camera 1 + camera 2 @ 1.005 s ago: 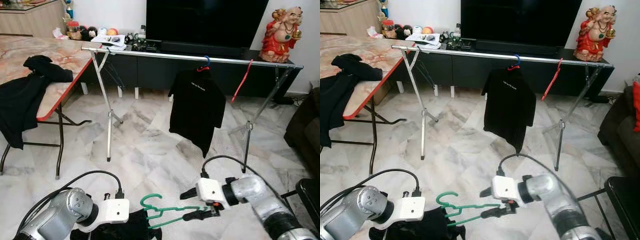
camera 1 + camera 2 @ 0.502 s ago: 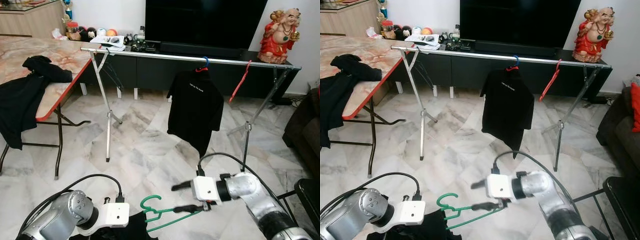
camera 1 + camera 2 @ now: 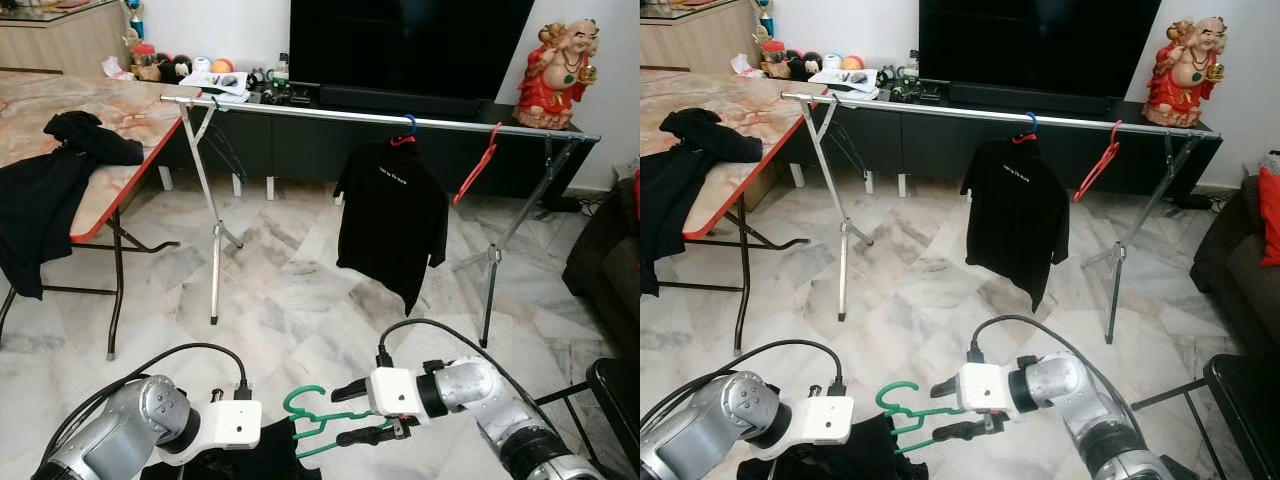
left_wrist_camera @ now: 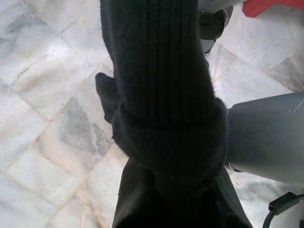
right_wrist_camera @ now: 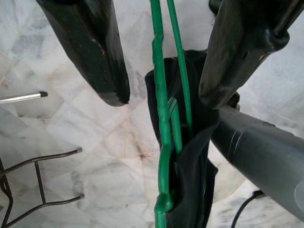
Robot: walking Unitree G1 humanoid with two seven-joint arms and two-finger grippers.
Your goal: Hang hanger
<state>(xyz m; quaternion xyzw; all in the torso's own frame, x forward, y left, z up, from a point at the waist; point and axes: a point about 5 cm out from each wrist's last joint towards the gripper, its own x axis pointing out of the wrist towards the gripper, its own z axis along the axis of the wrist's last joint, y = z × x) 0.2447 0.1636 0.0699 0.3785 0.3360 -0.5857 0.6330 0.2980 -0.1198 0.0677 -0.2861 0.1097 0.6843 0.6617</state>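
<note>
- Green hanger [image 3: 325, 425] low over the marble floor [image 3: 290, 290], between the two grippers, one end tucked into a black garment [image 3: 250, 455].
- Right gripper [image 3: 352, 414]: jaws apart, straddling the hanger wire without clamping it.
- Left gripper [image 4: 156, 190]: wrapped in the black garment; jaw state cannot be told.
- Clothes rail [image 3: 330, 111] ahead carries a black T-shirt [image 3: 392, 225] and a red hanger [image 3: 474, 166] toward its right end.

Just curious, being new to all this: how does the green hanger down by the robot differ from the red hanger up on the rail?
The green hanger lies roughly level between the grippers, low over the floor; the red hanger hangs tilted from the metal rail. The green hanger has a black garment at one end; the red hanger is bare. Both are thin and hooked.
</note>
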